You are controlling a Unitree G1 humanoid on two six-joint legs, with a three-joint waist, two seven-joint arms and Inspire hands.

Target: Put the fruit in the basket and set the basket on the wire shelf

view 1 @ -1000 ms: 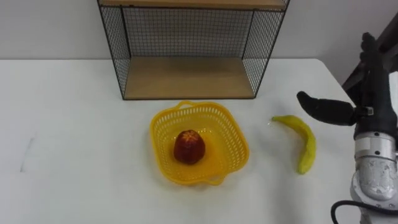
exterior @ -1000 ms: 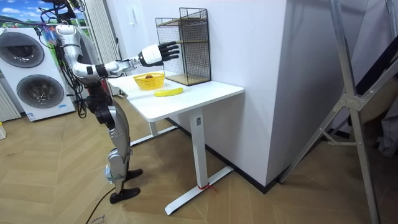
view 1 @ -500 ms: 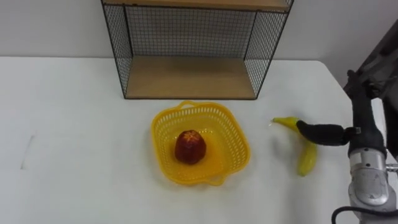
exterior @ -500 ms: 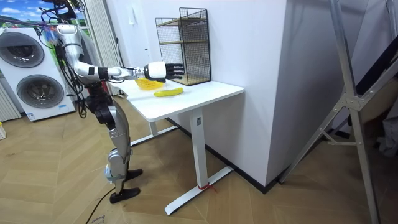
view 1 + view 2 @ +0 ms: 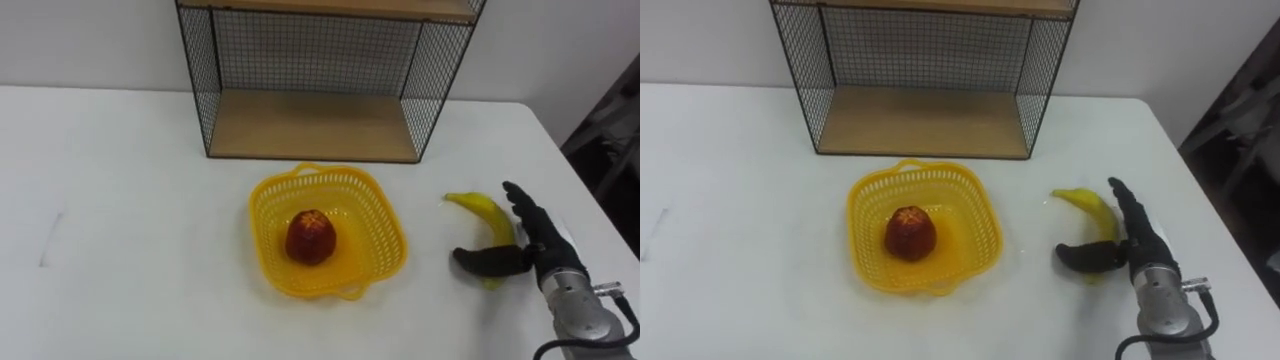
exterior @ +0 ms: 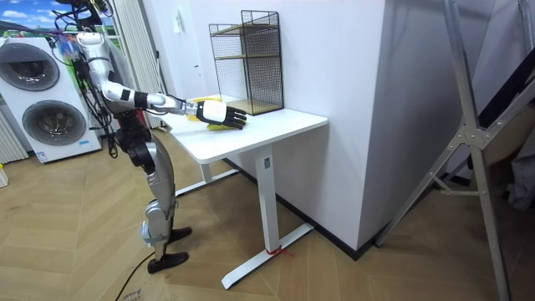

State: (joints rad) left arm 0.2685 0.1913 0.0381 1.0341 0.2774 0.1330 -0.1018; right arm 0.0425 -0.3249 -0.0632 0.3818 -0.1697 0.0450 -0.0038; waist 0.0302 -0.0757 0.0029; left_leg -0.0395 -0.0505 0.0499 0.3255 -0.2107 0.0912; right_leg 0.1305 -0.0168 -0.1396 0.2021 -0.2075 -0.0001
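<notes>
My right hand (image 5: 540, 250) lies low over the white worktop (image 5: 120, 230) at the curved yellow banana (image 5: 478, 207). My fingers are straight along the banana's three o'clock side. My thumb reaches across its near end toward nine o'clock, so the hand is spread around the fruit and not clamped on it. The banana lies flat on the worktop at three o'clock of the yellow plastic lattice basket (image 5: 385, 215), clear of its rim. The round red fruit (image 5: 311, 237) already sits in the basket's middle. The black wire shelf with a wooden board (image 5: 310, 125) stands at the basket's twelve o'clock.

As I judge it, the step in hand is gripping the banana. To do it well, I should set my palm down onto the thick middle of the curve, not the tapered tip (a grip there would likely let it swing). Then I should curl my fingers under from the three o'clock side as the thumb closes from the other. I should lift it straight up before carrying it toward nine o'clock, high enough to clear the basket's rim, and lower it beside the red fruit rather than on top of it.
</notes>
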